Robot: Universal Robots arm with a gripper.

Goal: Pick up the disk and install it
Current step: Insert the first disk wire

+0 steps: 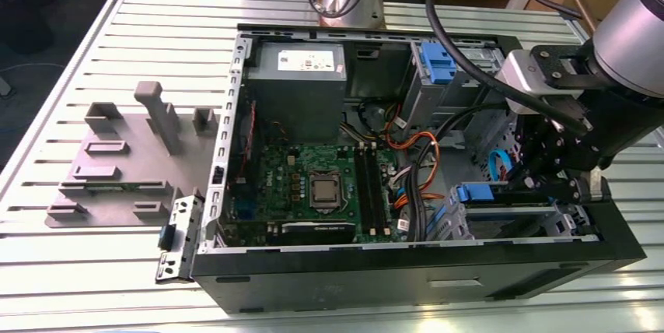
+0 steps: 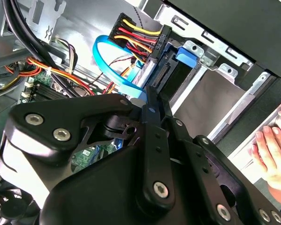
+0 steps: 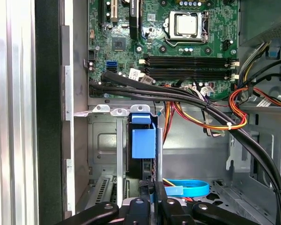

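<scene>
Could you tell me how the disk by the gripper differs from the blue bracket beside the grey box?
The disk sits in the near bay in the exterior view; the blue bracket sits in the far bay. The gripper is right at the disk but well away from the bracket. The disk's blue tab looks smaller than the bracket's blue face. Both show blue plastic inside grey metal bays.

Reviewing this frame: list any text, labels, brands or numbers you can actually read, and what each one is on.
None can be read.
White sticker on the grey power supply: print too small to read.
Motherboard markings and chip labels in the first wrist view: too small to read.
White tag on a cable there: blurred.
Blue carrier tab of the disk in its bay: no print visible.
</scene>
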